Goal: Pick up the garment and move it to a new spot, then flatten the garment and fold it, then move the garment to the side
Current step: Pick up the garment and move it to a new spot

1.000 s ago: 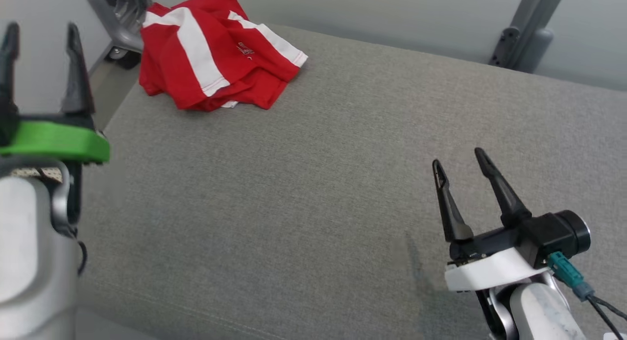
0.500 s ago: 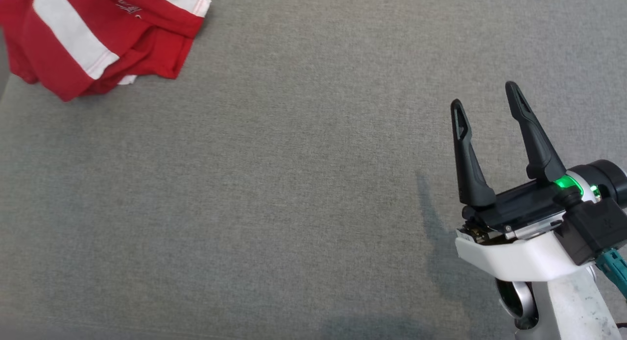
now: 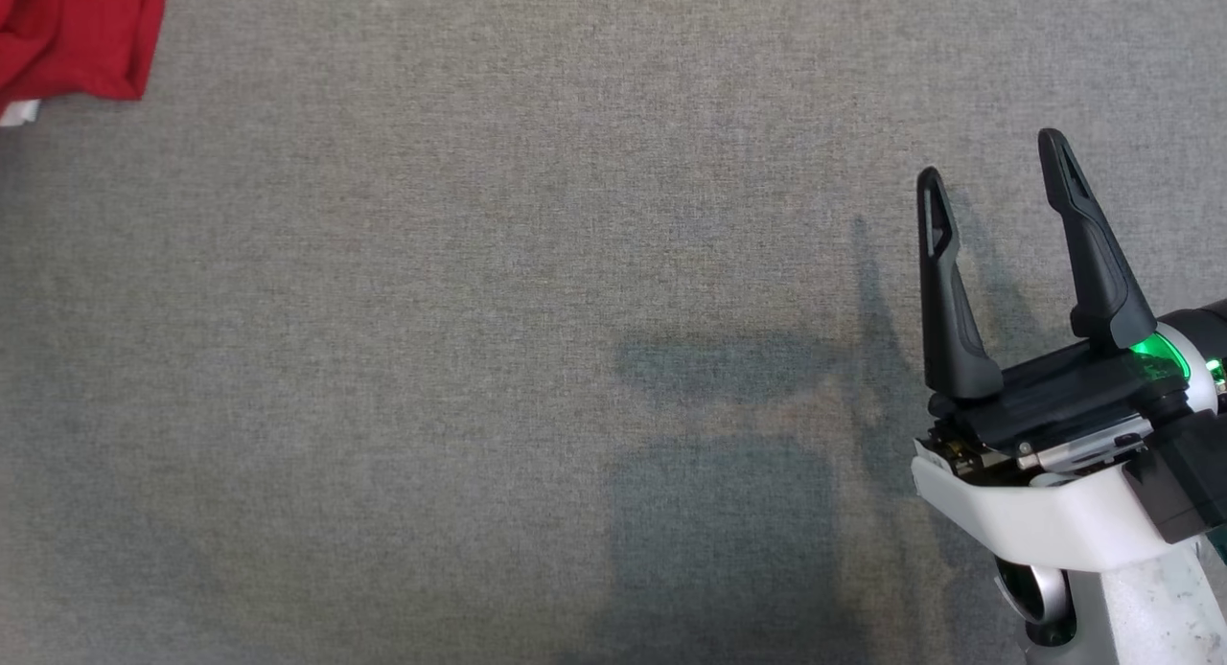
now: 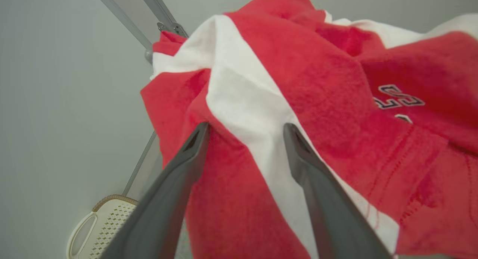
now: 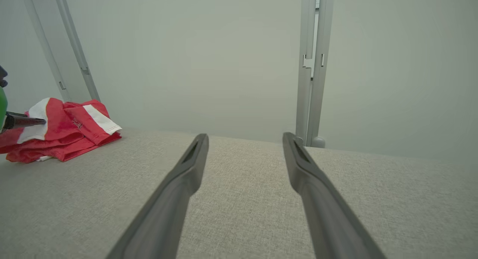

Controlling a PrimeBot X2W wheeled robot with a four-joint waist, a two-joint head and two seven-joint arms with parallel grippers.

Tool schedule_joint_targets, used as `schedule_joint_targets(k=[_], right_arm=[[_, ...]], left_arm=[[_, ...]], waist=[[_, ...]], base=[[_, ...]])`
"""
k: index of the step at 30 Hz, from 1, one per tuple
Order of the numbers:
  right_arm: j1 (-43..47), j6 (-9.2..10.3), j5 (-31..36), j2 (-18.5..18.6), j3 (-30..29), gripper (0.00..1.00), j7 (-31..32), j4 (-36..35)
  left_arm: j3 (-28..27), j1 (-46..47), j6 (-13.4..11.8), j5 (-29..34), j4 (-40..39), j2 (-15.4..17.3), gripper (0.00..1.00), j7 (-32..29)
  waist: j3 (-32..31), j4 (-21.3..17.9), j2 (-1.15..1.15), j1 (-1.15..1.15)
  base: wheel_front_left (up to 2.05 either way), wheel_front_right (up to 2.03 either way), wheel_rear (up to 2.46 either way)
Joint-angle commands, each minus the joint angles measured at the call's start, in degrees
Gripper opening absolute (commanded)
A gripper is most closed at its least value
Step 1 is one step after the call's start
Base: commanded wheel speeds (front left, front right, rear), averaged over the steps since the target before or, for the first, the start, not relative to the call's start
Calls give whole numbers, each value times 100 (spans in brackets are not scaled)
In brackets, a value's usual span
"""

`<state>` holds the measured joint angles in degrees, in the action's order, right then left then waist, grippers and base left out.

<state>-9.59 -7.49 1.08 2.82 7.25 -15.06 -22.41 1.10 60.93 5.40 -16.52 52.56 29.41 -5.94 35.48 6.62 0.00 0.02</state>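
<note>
The garment is a crumpled red shirt with broad white stripes. Its corner (image 3: 67, 33) lies at the top left of the head view, on the grey fabric surface (image 3: 479, 310). In the left wrist view the garment (image 4: 336, 83) is very close, and my left gripper (image 4: 246, 126) is open with its fingertips against the cloth on either side of a white stripe. My right gripper (image 3: 992, 162) hovers open over bare fabric far to the right, with nothing between its fingers. From the right wrist, the right gripper (image 5: 245, 136) points at the wall and the garment (image 5: 63, 134) lies far left with a left finger (image 5: 22, 121) on it.
A pale wall with grey metal posts (image 5: 310, 65) backs the surface. The garment lies near the surface's far left edge. A white perforated basket (image 4: 101, 229) sits on the floor below that edge. Wide bare fabric lies between the garment and my right gripper.
The head camera has swung down and to the right, so the garment has slid to the picture's top left corner. My right gripper has moved lower and across the fabric, still open.
</note>
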Motion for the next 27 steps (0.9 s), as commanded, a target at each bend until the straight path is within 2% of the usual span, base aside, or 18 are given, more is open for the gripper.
schedule_joint_targets(k=[1,4,6,7,17,27], right_arm=[[-51,0,33,13,3,100,-18,-36],[-78,0,44,13,-22,100,-18,-41],[-85,0,53,13,-42,100,-18,-24],[-93,0,53,13,-38,100,-18,-12],[-112,0,-77,13,-16,100,-18,151],[35,0,-373,13,-6,100,-18,451]], left_arm=[[-11,121,-56,26,81,50,100,70],[6,183,-78,-1,258,-6,100,164],[25,216,-27,-41,354,-62,25,200],[45,243,-3,-52,392,-69,0,218],[265,461,102,5,603,96,0,455],[760,584,200,101,367,292,0,505]], waist=[[302,-189,0,-2],[314,-169,0,-2],[294,-144,0,-2],[274,-129,0,-2],[-198,-48,0,-2],[-1366,10,0,-2]], base=[[0,0,0],[0,0,0],[0,0,0],[0,0,0],[0,0,0],[0,0,0]])
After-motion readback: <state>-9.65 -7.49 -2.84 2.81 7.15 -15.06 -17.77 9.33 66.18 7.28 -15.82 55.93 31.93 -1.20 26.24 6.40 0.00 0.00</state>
